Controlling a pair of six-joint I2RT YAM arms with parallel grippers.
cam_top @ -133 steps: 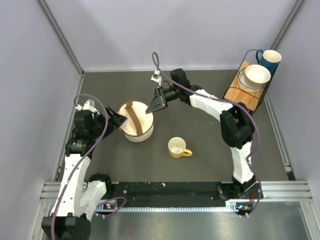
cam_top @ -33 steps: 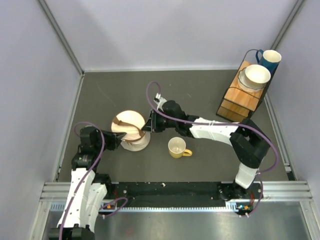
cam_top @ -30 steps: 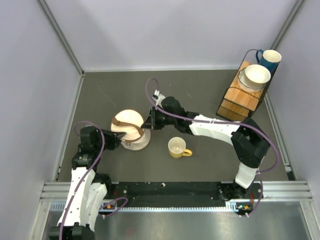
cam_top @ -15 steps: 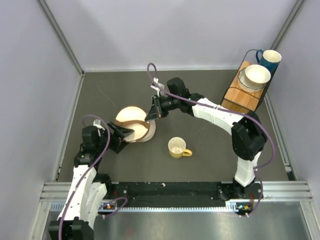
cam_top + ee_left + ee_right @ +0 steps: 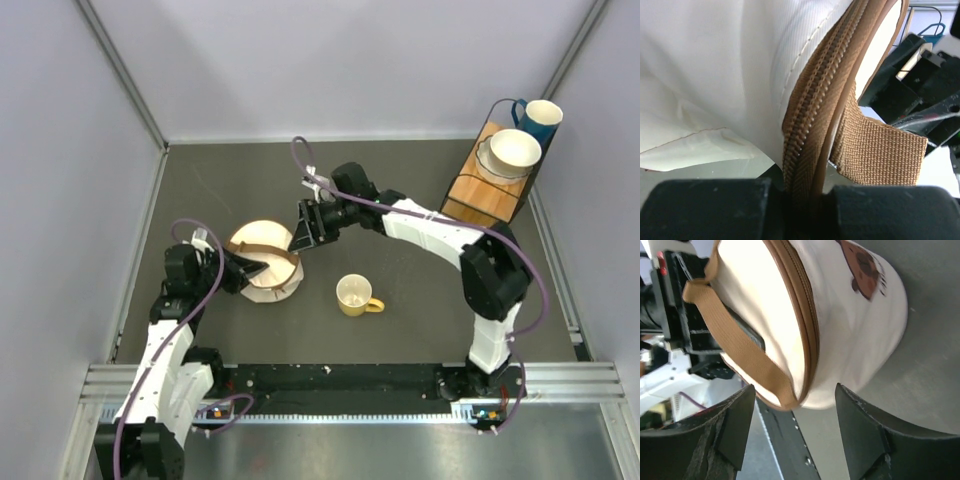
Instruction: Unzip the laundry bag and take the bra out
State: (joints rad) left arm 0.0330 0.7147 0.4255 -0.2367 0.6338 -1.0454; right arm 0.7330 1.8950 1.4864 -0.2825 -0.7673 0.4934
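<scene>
The laundry bag [image 5: 262, 250], a cream drum with brown trim, lies tilted on the dark table left of centre. My left gripper [image 5: 240, 272] is shut on its brown zipper rim [image 5: 810, 130], which runs down between the black fingers [image 5: 705, 210]. The brown strap [image 5: 880, 150] hangs just right of that rim. My right gripper [image 5: 307, 226] hovers open at the bag's far right side. In the right wrist view, the bag [image 5: 850, 315] and its strap [image 5: 740, 345] lie ahead of the open right gripper [image 5: 794, 390], untouched. The zipper [image 5: 800, 305] looks closed. The bra is hidden.
A yellow mug [image 5: 355, 295] stands right of the bag, near the front. At the back right a wooden stand [image 5: 480, 195] carries a white bowl [image 5: 514, 150] and a blue mug [image 5: 542, 117]. Grey walls enclose the table on three sides.
My right gripper, shut at the bag's edge a second ago, has lifted back and opened. My left gripper opened, shifted up along the bag and shut again on the rim.
</scene>
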